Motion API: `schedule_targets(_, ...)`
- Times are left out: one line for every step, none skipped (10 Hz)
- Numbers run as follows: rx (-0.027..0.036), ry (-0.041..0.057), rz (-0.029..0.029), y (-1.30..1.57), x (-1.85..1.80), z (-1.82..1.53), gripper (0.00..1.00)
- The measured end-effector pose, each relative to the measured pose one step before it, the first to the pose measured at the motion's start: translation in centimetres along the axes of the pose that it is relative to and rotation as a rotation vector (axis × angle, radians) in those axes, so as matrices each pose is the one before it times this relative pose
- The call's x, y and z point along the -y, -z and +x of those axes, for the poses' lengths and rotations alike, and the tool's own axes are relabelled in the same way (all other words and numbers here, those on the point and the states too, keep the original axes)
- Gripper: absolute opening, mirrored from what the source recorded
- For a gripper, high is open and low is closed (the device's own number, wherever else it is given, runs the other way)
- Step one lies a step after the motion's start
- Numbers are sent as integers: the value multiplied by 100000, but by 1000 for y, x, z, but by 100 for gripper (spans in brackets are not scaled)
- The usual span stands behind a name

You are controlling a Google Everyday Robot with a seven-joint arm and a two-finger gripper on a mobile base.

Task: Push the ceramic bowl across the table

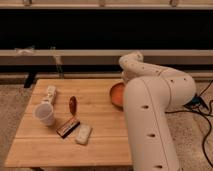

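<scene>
— Where is your gripper, and what is it doing?

— My gripper sits at the far end of my arm, down by the right part of the table's far edge, just above the ceramic bowl. My own white arm covers most of it, so I cannot tell how the gripper stands, nor whether it touches the bowl or only hangs beside it.

— And the bowl itself?

— It stands upright on the table near the right edge, toward the far right corner, mouth up, glossy orange-red inside showing. It is round, so it has no long axis to speak of. My forearm hides its right half.

— What else is on the plank top?

— Toward the left edge a white plastic cup stands upright, with a white bottle-like thing lying just behind it, its length running toward the far edge. Near the middle lies a small reddish-brown oblong thing, also pointing front to back. Nearer the front edge a dark flat packet lies on a slant, and just beside it to the right a small white packet.
</scene>
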Motion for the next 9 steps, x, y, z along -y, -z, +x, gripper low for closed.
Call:
schedule_targets(-348,1116,-1346,389,-679,420,0)
schedule_targets(-424,985,-1428,367,-709,480,2)
schedule_targets(-37,1029,-1457,593,-431,200,11)
schedule_targets(-111,961,-1010,453,-123,204,21)
schedule_targets(975,752,-1374,1079,-155,153,33)
schedule_targets(1106,286,-887,991,-96,262,43)
schedule_targets(1343,-276,-447,610,110,215,49)
schedule_targets(192,-86,-52,-7,33,45,51)
schedule_targets(236,270,-38,38,-161,-235,51)
